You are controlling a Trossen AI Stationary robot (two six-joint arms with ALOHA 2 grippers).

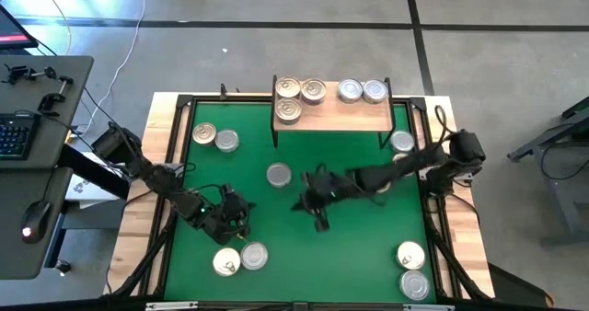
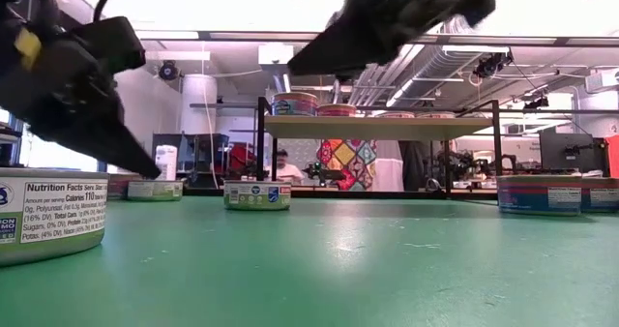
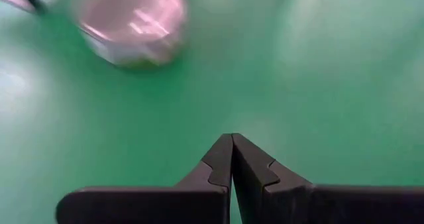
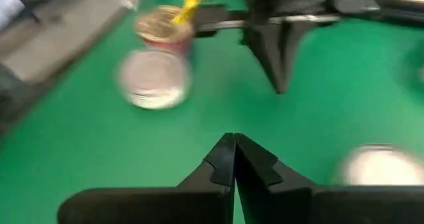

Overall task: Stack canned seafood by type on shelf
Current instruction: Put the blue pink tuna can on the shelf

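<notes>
Jaws, both arms: pressed fully together, holding nothing. Green mat: covers the worktop; open room in its middle. Shelf: at the far edge, carrying three golden-lidded tins grouped at one end and two silver tins at the other. Left gripper: low over the near-left mat, nearest a loose pair of tins just beside it toward the near edge. Right gripper: mid-mat; lone silver tin lies close by on its far-left side, probably the easier pick. Remaining tins: scattered along the mat's edges.
</notes>
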